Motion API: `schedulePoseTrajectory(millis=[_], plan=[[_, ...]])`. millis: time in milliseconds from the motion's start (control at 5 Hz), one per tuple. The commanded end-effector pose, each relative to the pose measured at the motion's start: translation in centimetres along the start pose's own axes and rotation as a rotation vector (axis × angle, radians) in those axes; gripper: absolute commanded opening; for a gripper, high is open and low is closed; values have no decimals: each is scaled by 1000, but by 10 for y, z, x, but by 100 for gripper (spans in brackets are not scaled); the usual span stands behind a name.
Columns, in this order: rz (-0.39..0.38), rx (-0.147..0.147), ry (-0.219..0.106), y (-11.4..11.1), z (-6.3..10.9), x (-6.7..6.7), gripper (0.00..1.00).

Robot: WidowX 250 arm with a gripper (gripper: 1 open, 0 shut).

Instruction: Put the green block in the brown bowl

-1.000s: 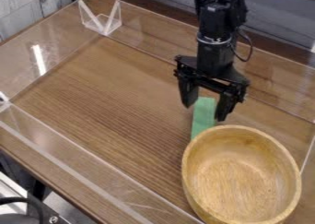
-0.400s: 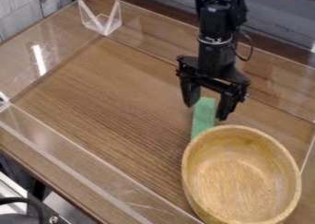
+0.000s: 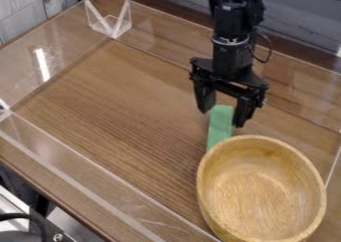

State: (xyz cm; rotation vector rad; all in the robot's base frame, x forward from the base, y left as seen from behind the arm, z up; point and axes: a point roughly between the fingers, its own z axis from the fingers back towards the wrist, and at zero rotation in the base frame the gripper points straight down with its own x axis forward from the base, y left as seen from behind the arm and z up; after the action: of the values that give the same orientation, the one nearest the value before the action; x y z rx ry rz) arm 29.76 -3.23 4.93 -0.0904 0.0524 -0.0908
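Black gripper (image 3: 224, 119) open, jaws spread wide, fingers pointing down, over the far end of the green block (image 3: 220, 127). Can't tell if fingers touch it. Nothing visibly lifted. Block lies on the wooden table (image 3: 114, 112), right half, long side running near to far, near end right by the far-left rim of the brown bowl (image 3: 261, 191). Block is outside the bowl. Bowl sits upright at the near right, inside bare, wood grain showing. Arm (image 3: 233, 32) comes in from the far side. Clear white-edged container (image 3: 110, 20) at far left. Black cables (image 3: 24, 218) at near left corner.
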Motion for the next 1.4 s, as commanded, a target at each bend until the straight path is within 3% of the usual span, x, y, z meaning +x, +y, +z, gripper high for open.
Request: schedulePoseTrajectory(millis=[0,600,1200], plan=[[1,-3,-60,4,15,12,100],[2,-9,-58,7,12,14,100],[5,-16,-68,9,-8,16,100]])
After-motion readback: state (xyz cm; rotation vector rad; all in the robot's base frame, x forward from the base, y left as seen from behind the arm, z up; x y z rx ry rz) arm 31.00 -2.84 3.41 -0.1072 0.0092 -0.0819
